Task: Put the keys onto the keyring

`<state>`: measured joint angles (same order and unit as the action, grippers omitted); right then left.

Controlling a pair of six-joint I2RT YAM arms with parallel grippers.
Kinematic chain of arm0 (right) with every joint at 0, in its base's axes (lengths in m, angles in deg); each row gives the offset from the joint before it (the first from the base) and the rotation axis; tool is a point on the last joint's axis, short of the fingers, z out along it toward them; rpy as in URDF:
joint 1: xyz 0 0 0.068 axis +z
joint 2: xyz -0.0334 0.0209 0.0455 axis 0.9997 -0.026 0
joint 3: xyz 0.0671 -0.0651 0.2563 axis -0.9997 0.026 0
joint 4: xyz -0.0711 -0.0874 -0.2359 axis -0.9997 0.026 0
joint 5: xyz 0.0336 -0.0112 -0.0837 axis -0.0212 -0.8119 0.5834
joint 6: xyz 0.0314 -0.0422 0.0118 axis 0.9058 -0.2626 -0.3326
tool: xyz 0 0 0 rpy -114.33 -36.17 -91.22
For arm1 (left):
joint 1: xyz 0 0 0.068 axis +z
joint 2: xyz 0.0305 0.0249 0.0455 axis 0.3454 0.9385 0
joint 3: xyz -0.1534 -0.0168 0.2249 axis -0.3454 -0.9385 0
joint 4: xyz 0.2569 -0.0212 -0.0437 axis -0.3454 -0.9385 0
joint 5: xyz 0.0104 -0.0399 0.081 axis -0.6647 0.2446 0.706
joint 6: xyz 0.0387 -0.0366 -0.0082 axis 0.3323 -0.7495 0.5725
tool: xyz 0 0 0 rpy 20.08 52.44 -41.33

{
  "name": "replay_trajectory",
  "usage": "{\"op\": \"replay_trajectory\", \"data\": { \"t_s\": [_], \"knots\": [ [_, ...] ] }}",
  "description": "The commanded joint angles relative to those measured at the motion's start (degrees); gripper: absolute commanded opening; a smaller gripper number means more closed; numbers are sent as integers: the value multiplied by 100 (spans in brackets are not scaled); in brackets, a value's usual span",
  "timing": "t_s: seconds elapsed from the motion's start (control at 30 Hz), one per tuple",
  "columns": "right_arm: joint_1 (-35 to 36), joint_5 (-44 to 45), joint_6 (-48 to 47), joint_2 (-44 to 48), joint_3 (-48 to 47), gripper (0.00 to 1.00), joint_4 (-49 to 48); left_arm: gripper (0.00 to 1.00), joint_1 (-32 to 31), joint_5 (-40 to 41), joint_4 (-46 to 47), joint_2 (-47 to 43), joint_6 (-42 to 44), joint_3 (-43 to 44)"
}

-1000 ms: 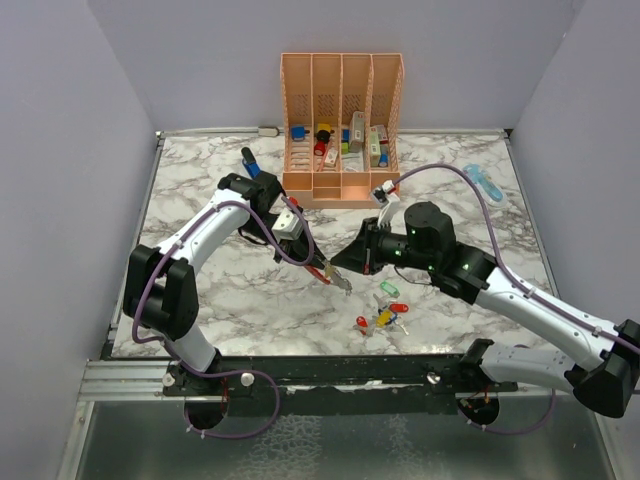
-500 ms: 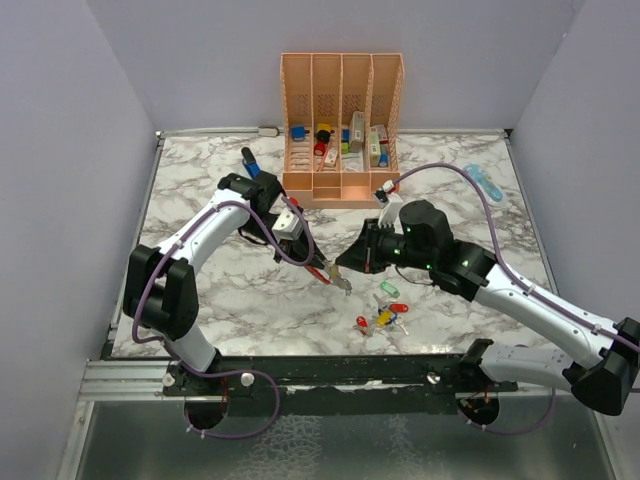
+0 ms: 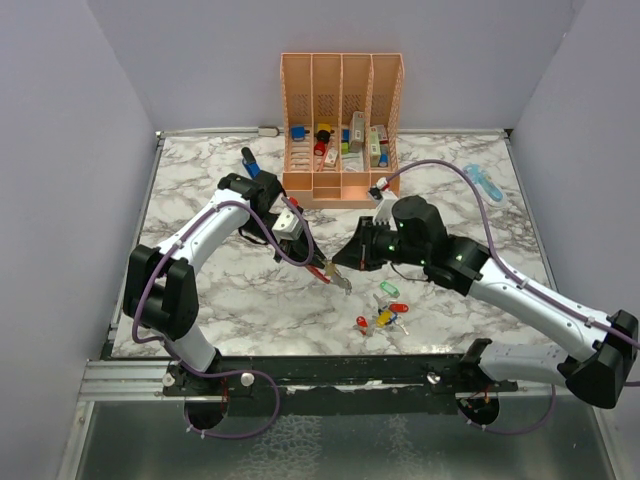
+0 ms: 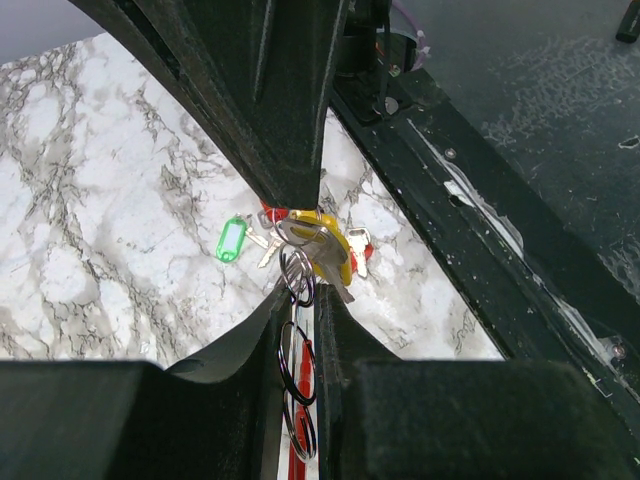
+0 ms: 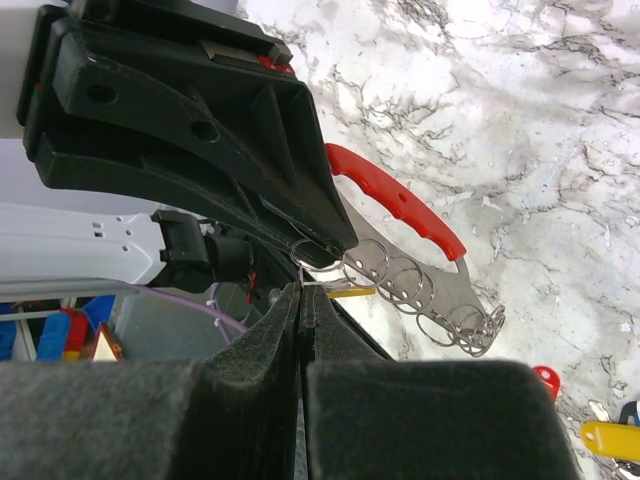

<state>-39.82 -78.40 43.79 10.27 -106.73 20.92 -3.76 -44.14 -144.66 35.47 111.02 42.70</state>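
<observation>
**A:** Where do we have the keyring (image 5: 400,205)?

**B:** Up off the table (image 3: 230,310), near its middle. Our left gripper (image 4: 300,300) comes in from ten o'clock and has its fingers nipped on the near end. The grey end points away toward four o'clock, and a row of small rings (image 5: 420,295) hangs from the metal.

**A:** And our right gripper (image 5: 302,290)?

**B:** It comes in from three o'clock with its fingers pressed flat together, tip to tip with the left. A yellow key (image 4: 335,255) shows just under that tip. We cannot tell whether it is really pinched there or lies further down.

**A:** The other keys (image 3: 383,318)?

**B:** They are loose on the table at about five o'clock of the keyring, and none of those is threaded.

**A:** What could spoil this for us?

**B:** The two tips are nearly touching, so a small push could twist the keyring in our narrow hold, or knock it out. If the key is held at all, it is by a thin edge and could slip and fall among the others. The wrist views are also crowded, so we might hook the wrong small ring.
</observation>
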Motion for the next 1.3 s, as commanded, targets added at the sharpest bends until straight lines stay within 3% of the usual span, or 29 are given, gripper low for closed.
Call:
{"op": "replay_trajectory", "data": {
  "t_s": [0.0,0.37,0.67,1.27],
  "knots": [
    [1,158,-96,-23,-272,1,24,0,6,-35,-9,-171,63,88],
    [0,628,-628,559,-298,1,543,0,6,-75,-37,-152,62,106],
    [-2,-159,-390,-39,-190,1,117,0,6,-69,-19,-160,49,99],
    [0,-8,-275,-21,-427,1,251,0,10,-22,3,-144,55,80]
  ]
}}
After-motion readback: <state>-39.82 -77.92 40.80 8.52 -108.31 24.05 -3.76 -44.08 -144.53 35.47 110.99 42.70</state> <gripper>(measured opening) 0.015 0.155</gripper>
